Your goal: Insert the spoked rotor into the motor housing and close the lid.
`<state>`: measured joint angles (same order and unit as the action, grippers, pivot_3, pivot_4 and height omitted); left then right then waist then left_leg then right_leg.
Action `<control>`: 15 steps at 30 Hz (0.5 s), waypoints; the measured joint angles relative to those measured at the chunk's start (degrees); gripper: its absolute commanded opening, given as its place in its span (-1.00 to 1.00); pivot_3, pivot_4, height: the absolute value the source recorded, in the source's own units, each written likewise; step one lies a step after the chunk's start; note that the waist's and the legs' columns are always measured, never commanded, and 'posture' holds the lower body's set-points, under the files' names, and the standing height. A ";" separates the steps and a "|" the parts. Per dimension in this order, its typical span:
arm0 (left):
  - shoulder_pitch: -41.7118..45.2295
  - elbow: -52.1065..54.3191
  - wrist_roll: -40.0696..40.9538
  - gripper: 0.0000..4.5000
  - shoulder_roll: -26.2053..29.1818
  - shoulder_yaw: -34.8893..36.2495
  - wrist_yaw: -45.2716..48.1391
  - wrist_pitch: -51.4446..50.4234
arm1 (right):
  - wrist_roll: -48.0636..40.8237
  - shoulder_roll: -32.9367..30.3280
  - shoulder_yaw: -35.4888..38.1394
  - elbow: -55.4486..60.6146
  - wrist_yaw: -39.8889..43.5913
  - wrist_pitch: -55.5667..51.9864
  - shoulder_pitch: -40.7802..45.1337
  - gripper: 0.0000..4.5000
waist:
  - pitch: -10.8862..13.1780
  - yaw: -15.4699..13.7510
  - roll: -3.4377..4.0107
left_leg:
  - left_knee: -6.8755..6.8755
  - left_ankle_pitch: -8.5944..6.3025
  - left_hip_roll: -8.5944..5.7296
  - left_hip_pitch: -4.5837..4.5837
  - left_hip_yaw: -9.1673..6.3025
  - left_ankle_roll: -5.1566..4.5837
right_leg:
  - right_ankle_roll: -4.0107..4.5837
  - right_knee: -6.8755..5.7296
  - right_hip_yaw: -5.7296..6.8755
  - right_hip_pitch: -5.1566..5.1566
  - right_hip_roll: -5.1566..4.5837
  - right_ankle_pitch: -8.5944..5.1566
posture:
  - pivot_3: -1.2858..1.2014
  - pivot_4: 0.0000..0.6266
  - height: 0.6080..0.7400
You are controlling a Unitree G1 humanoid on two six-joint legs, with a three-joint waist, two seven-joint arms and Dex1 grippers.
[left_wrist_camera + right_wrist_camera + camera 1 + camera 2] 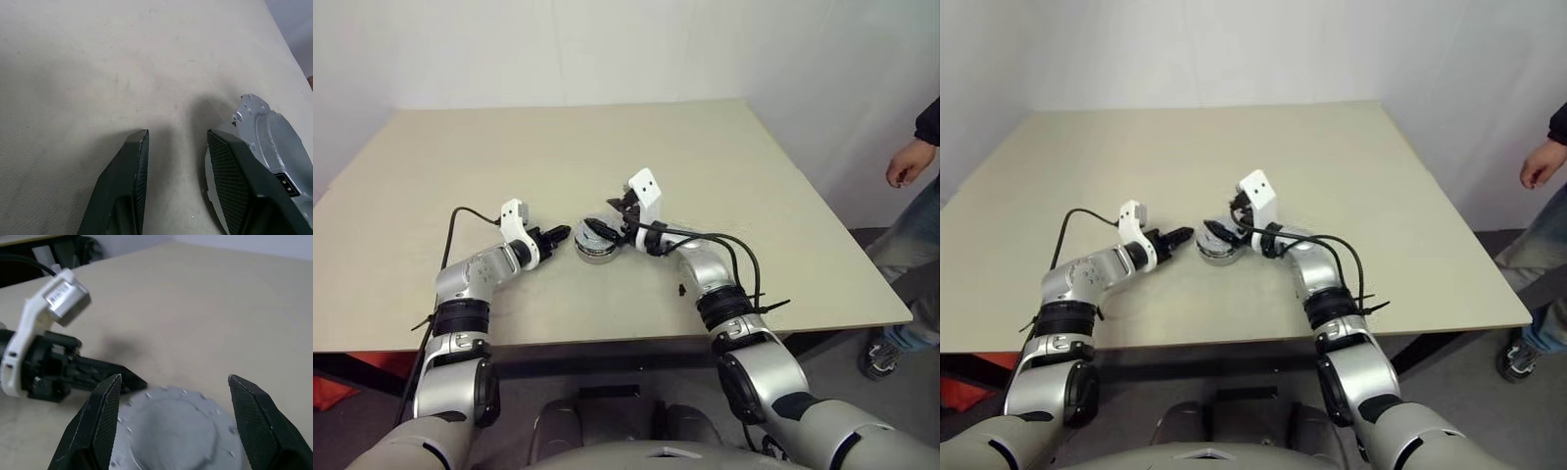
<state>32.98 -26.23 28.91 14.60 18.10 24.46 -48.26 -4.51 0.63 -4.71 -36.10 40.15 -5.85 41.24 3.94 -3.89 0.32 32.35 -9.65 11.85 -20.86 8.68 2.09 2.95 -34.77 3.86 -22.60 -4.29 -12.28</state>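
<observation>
The motor housing (596, 253) stands near the middle of the table (607, 147). The grey lid (173, 431) with its notched rim lies on top of it. The spoked rotor is hidden. My right gripper (173, 379) is open, one finger on each side of the lid, and I see no grip on it. My left gripper (178, 132) is open and empty just left of the housing (274, 142), low over the table. Its right finger (230, 181) is close beside the housing's wall.
A person stands past the table's right edge, with a hand (907, 164) and a shoe (879, 357) in view. The table's front edge (607, 338) runs close to my arms. A white wall rises behind the table.
</observation>
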 measured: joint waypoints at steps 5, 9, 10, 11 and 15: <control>-0.09 0.33 0.26 -0.10 0.00 -0.05 -0.48 -0.25 | 0.13 0.13 -0.55 -1.84 -0.54 0.33 0.22 0.74 | 0.00 -0.02 0.00 | -0.01 0.00 0.00 0.00 0.00 0.00 | 0.00 0.01 -0.01 0.00 0.00 0.00 | 0.03 -1.00 1.00; -0.33 0.73 0.66 -0.10 0.10 0.03 -0.71 -0.45 | 0.44 0.01 -0.77 -4.49 -0.84 1.08 0.23 0.74 | 0.00 0.00 0.00 | -0.02 0.00 0.00 -0.01 0.00 0.00 | 0.00 0.01 -0.01 -0.02 0.00 0.00 | 0.03 -1.00 1.00; -0.48 0.96 0.83 -0.10 0.13 0.03 -0.84 -0.53 | 0.57 0.01 -0.82 -5.09 -1.05 1.43 0.23 0.74 | 0.00 0.02 0.00 | -0.02 0.00 0.00 -0.02 0.00 0.00 | 0.00 0.01 -0.01 -0.03 0.00 0.00 | 0.03 -1.00 1.00; -0.69 1.26 1.05 -0.10 0.15 0.04 -0.98 -0.59 | 0.71 0.00 -0.99 -5.79 -1.19 1.84 0.23 0.74 | 0.00 0.03 0.00 | -0.03 0.00 0.00 -0.02 0.01 0.00 | 0.00 0.01 -0.01 -0.03 0.00 0.00 | 0.03 -1.00 1.00; -1.21 2.01 1.42 -0.10 0.30 0.08 -1.17 -0.85 | 0.95 0.09 -1.17 -6.50 -1.49 2.44 0.23 0.74 | 0.00 0.03 0.00 | -0.03 0.00 0.00 -0.03 0.01 0.00 | 0.01 0.01 -0.01 -0.05 0.00 0.00 | 0.03 -1.00 1.00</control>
<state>31.77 -24.21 30.33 14.90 18.18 23.30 -49.10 -3.56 0.73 -5.88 -42.60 38.66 -3.40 41.48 3.94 -3.86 0.33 32.33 -9.65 11.85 -20.90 8.69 2.09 2.95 -34.76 3.85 -22.65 -4.29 -12.28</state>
